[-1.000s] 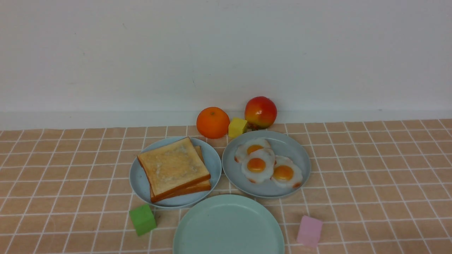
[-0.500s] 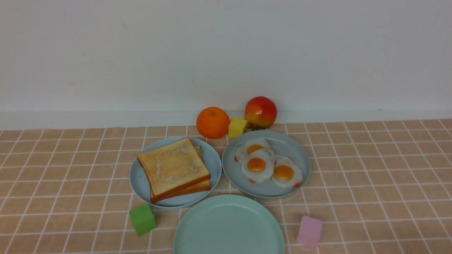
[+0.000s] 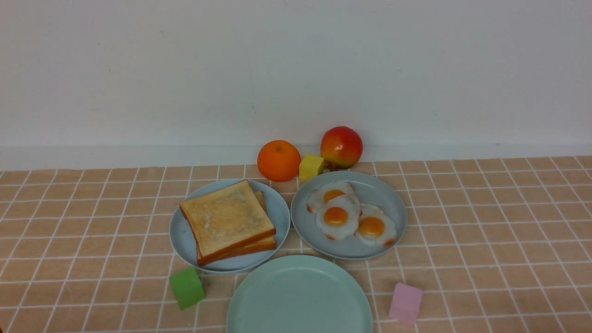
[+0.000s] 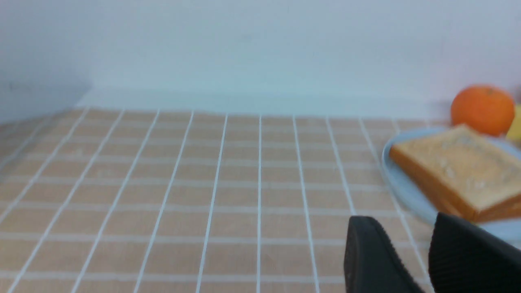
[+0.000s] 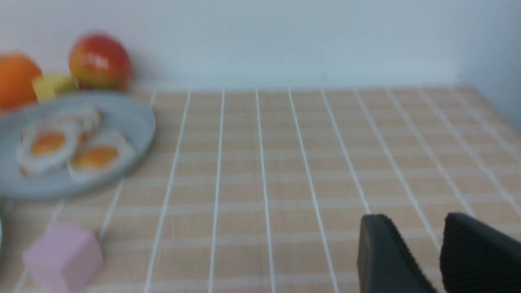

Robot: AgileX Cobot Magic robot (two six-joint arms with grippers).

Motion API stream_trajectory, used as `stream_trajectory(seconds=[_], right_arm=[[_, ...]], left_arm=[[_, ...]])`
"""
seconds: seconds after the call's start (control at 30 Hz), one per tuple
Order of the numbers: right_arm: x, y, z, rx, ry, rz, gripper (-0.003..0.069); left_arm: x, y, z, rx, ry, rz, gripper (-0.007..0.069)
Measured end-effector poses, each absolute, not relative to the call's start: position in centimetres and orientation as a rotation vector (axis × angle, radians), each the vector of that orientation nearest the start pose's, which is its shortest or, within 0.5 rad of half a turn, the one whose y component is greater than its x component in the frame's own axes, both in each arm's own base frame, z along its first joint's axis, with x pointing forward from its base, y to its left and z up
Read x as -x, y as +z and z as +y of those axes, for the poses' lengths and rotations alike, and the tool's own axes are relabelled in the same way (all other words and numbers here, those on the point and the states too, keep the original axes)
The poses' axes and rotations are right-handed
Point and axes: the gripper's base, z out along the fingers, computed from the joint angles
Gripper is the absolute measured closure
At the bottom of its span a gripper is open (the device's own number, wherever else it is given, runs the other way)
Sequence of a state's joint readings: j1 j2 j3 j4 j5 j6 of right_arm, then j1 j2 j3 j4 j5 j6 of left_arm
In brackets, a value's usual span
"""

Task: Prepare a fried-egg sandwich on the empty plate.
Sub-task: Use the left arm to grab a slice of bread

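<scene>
While the round, pale mint-green plate (image 3: pixel 299 296) sits bare at the near edge of the front view, both tools show only in their own wrist views. The left tool (image 4: pixel 401 236) stands with its fingers spread, a gap between the tips and nothing in it. The right tool (image 5: pixel 417 232) is likewise spread and holds nothing.

To the right of the mint-green plate, and apart from it, a pink block (image 3: pixel 405 303) lies on the brown table with white grid lines (image 3: pixel 462 240). To the plate's left is a bright green block (image 3: pixel 187 287).

Beyond these, on the left, a round, light sky-blue plate (image 3: pixel 184 240) carries the square golden-brown toast slices with darker crusts (image 3: pixel 227 221), stacked askew. On the right, a round, grey-blue plate (image 3: pixel 393 208) carries three toy fried eggs, white with orange yolks (image 3: pixel 336 217); the middle one partly overlaps the one farthest back.

Behind the plates, a round orange fruit (image 3: pixel 279 161) stands on the left, a yellow block (image 3: pixel 311 167) next to it, and a glossy red-and-yellow fruit (image 3: pixel 341 146) on the right. A plain pale wall (image 3: pixel 296 74) closes off the far side.
</scene>
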State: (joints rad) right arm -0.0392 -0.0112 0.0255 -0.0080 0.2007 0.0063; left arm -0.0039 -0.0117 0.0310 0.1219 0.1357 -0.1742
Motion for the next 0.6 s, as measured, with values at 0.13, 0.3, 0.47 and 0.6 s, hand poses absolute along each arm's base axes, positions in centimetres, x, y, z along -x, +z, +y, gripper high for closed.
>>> stream_trajectory(seconds=[0.13,0.3,0.47,0.6], right_arm=[[-5.7,19.6,-0.2,-0.036,-0.026,1.594,0.0419],[-5.7,20.2,-0.2,-0.035,-0.026,1.535,0.0419],[-5.7,20.2,-0.2,-0.04,-0.021,1.529,0.0419],[-5.6,20.9,-0.2,-0.062,0.005,1.451,0.0419]], left_arm=[[-5.7,19.8,0.0,0.046,-0.042,1.56,0.0386],[-5.7,20.1,0.0,0.044,-0.046,1.533,0.0386],[-5.7,20.0,0.0,0.046,-0.047,1.534,0.0386],[-5.6,21.0,-0.1,0.103,-0.134,1.426,0.0386]])
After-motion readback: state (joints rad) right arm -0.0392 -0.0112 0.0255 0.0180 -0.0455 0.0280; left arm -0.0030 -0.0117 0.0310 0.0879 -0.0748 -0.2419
